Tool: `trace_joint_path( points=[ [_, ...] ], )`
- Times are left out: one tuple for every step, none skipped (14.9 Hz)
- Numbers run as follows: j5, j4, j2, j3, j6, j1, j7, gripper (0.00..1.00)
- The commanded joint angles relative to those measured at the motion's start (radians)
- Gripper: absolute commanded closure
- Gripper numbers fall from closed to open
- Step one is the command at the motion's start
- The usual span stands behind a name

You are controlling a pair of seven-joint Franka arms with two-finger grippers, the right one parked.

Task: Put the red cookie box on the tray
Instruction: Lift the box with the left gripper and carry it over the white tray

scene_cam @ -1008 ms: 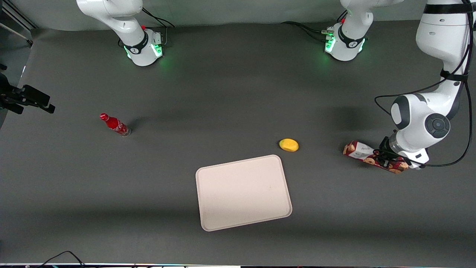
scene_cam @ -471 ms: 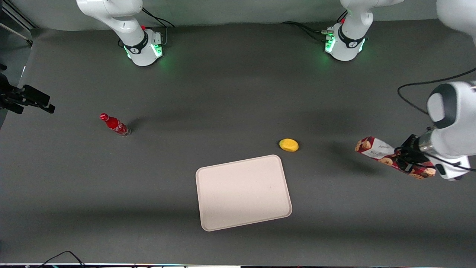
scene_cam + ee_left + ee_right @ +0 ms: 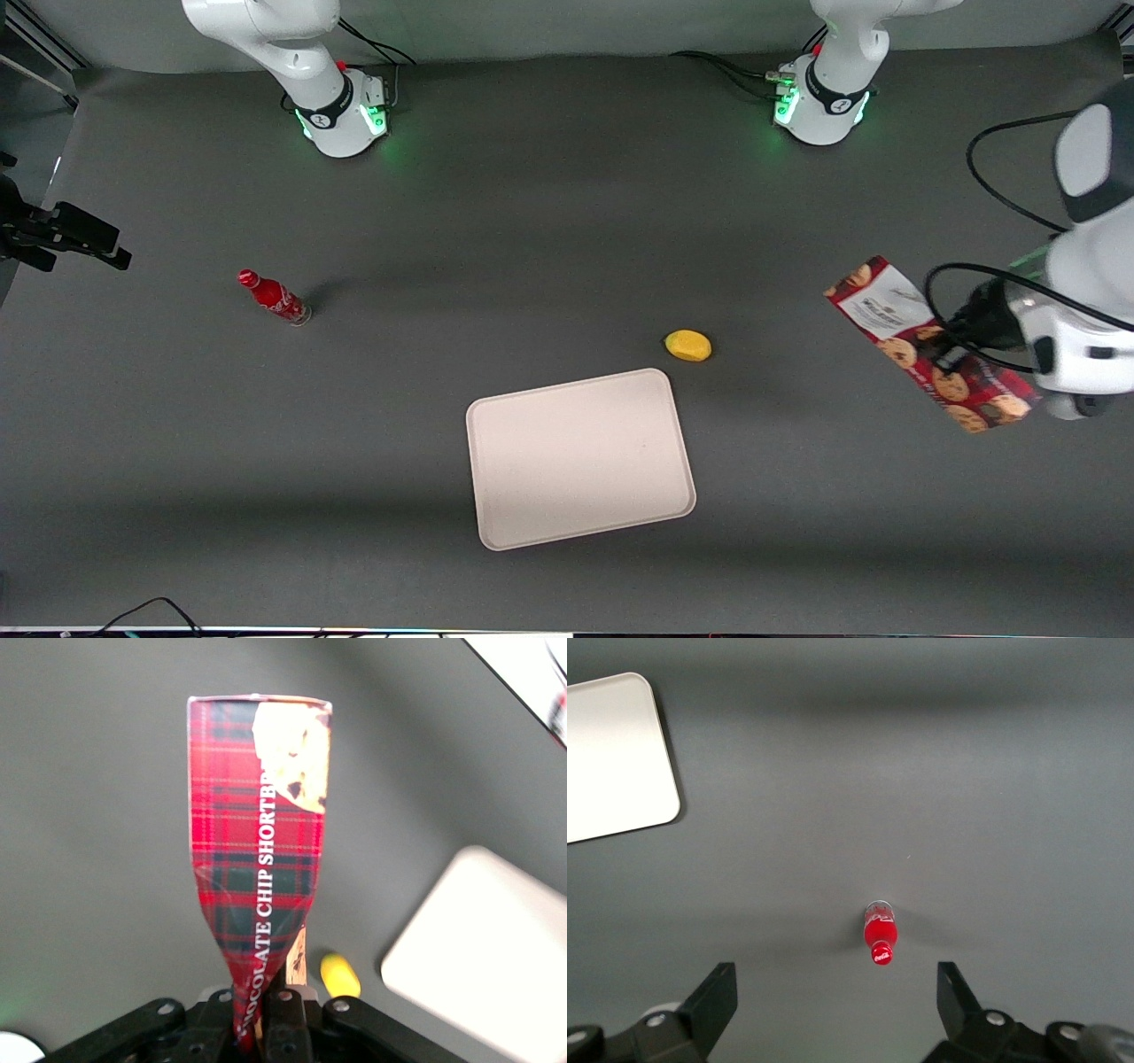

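The gripper (image 3: 952, 354) is clamped on the red cookie box (image 3: 921, 341), its fingers (image 3: 285, 1005) pinching the carton so hard that the plaid side crumples inward at the grip. A second ago the box lay on the table under the tool; now it hangs in the air, tilted, with its white-label end pointing away from the wrist and higher than before. So the pick is done and the carry begins. The tray (image 3: 580, 456) sits well apart from the gripper, toward the parked arm's end, with a yellow object (image 3: 688, 345) lying between tool and tray, just beside the tray's corner. A red soda bottle (image 3: 275, 298) stands much farther off.
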Motion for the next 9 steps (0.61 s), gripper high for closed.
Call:
trace_joint_path(
  points=[
    [0.035,0.07,0.035,-0.111,-0.007,-0.016,0.148,1.0],
    [0.035,0.087,0.062,-0.144,-0.003,-0.016,0.18,1.0],
    [0.039,0.108,0.081,-0.178,0.002,-0.018,0.208,1.0],
    [0.04,0.128,0.114,-0.213,0.008,-0.022,0.219,1.0],
    [0.053,0.136,0.145,-0.239,0.011,-0.029,0.22,1.0],
    [0.097,0.138,0.182,-0.258,0.025,-0.048,0.219,1.0],
    [0.139,0.138,0.214,-0.275,0.064,-0.065,0.21,1.0],
    [0.156,0.138,0.252,-0.284,0.113,-0.081,0.2,1.0],
    [0.17,0.136,0.288,-0.284,0.157,-0.096,0.173,1.0]
  ],
)
